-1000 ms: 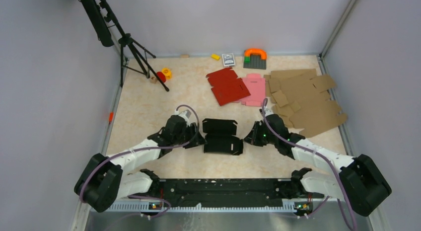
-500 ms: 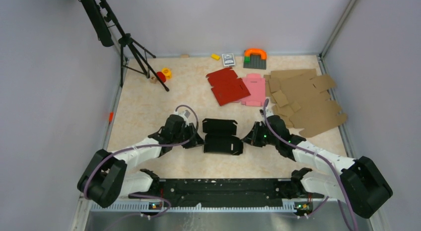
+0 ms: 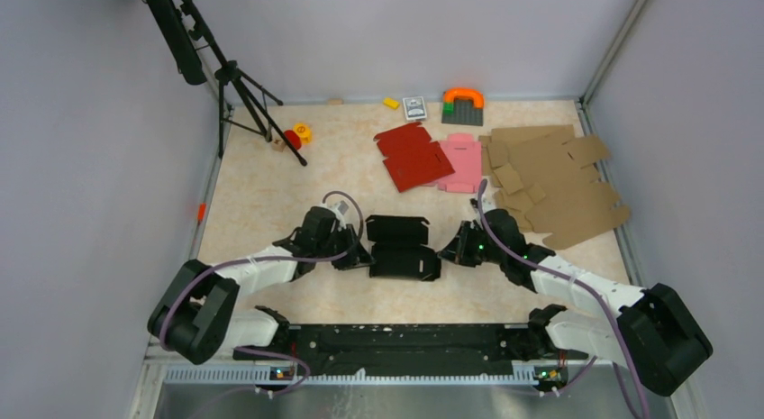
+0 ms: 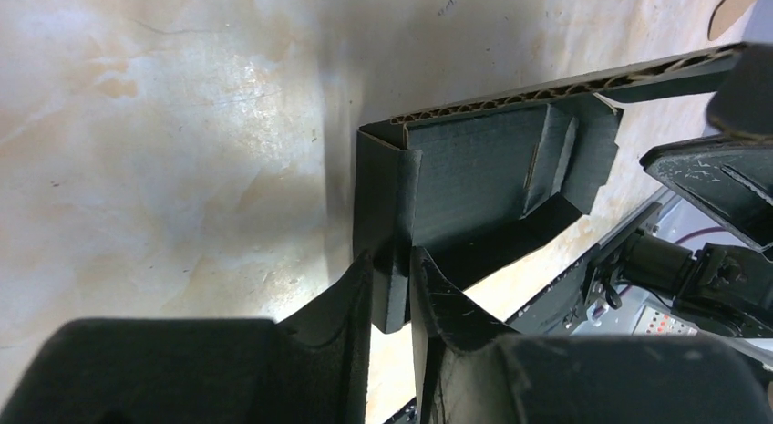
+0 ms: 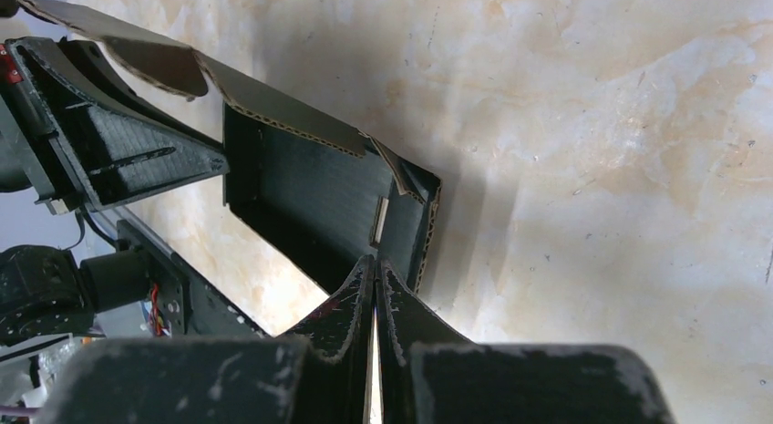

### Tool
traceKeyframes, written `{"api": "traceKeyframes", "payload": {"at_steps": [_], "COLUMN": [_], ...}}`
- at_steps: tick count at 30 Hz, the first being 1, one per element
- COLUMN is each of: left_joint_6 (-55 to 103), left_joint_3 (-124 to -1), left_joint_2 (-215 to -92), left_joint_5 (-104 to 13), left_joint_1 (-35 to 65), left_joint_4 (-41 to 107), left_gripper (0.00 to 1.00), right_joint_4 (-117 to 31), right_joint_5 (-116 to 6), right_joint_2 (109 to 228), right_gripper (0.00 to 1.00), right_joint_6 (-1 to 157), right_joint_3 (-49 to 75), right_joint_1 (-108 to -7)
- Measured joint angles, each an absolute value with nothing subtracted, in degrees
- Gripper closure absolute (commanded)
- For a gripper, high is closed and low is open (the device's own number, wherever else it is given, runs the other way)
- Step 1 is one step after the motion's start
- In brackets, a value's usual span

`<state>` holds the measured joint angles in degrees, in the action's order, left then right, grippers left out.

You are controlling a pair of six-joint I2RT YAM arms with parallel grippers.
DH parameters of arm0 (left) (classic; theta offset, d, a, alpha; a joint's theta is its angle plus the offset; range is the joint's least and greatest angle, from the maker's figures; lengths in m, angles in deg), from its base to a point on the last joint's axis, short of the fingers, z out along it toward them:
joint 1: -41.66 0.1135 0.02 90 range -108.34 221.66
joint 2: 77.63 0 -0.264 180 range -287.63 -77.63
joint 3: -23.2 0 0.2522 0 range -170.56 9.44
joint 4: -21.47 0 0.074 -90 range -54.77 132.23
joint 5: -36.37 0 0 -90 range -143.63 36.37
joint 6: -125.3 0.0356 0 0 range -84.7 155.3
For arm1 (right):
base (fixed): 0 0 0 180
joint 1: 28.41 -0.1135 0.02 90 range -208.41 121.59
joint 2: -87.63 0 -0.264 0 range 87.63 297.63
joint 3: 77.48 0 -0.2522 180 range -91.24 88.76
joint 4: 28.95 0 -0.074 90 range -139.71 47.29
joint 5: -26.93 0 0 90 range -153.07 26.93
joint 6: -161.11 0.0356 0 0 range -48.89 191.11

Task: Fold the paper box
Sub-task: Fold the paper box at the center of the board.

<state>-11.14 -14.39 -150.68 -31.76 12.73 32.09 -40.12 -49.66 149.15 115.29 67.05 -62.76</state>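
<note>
Now | left claw [image 4: 392,262] pinching the upright left end wall of the paper box [image 3: 403,250], one finger on either side | paper box partly folded, lying on the table [image 3: 270,185] between both claws | right claw [image 5: 375,264] pressed together, tips at the box's right end wall
</note>
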Motion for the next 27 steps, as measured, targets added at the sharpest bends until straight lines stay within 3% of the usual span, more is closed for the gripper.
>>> {"api": "traceKeyframes", "payload": {"at_steps": [8,12,15,27], "left_joint_6": [-11.07,-10.79,-10.33,-7.51], "left_joint_3": [-15.0,-15.24,-15.75,-16.38], "left_joint_2": [-152.85,-153.15,-153.59,-148.94], "left_joint_5": [-30.21,-30.08,-30.06,-30.73], "left_joint_1": [12.82,12.84,12.84,12.84], "left_joint_4": [30.63,30.65,30.89,36.42], "left_gripper": [0.82,0.83,0.82,0.62], "right_joint_4": [-40.34,-41.93,-42.96,-46.59], "right_joint_5": [-49.01,-49.64,-50.25,-52.59], "right_joint_2": [150.09,150.17,149.98,151.46], "right_gripper": [1.0,0.92,0.79,0.64], "right_joint_6": [115.12,114.51,113.98,111.1], "right_joint_3": [67.07,67.42,67.46,66.92], "right_joint_1": [-62.76,-62.76,-62.76,-62.76]}}
